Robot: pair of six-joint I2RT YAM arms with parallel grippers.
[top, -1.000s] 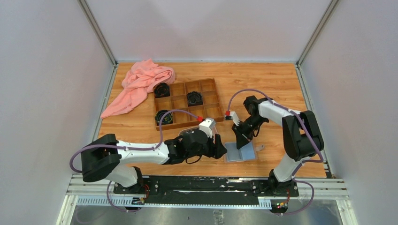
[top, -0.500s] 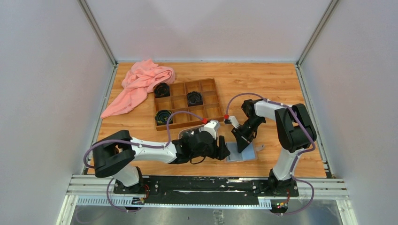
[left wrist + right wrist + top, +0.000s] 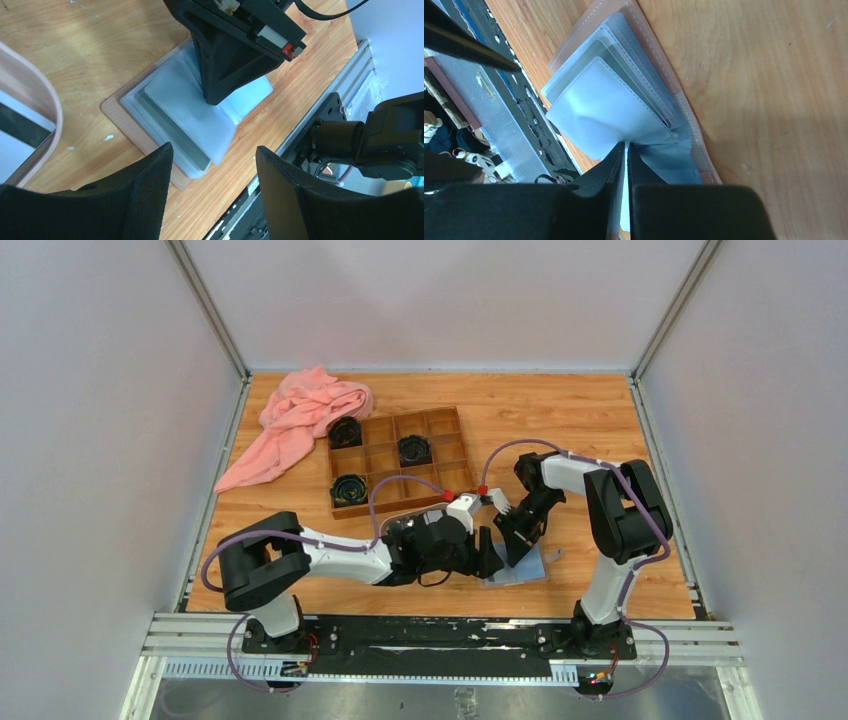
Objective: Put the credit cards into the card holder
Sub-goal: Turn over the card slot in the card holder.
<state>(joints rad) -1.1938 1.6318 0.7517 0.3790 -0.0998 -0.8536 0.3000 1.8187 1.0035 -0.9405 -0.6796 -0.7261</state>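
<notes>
From above, the card holder lies open on the table between the two tools; the right gripper stands on it from the far side, and the left gripper sits just beside its left edge, so the right arm is the nearer. From the left wrist, our left gripper is spread wide and holds nothing; the holder lies straight ahead of the fingertips, its long axis running diagonally across our line of approach. From the right wrist, the right gripper is closed to a sliver, its tips pressing down on the clear leaves of the holder and keeping it open; we see no loose credit cards, and cannot tell whether the grey panel under the leaves is one.
</notes>
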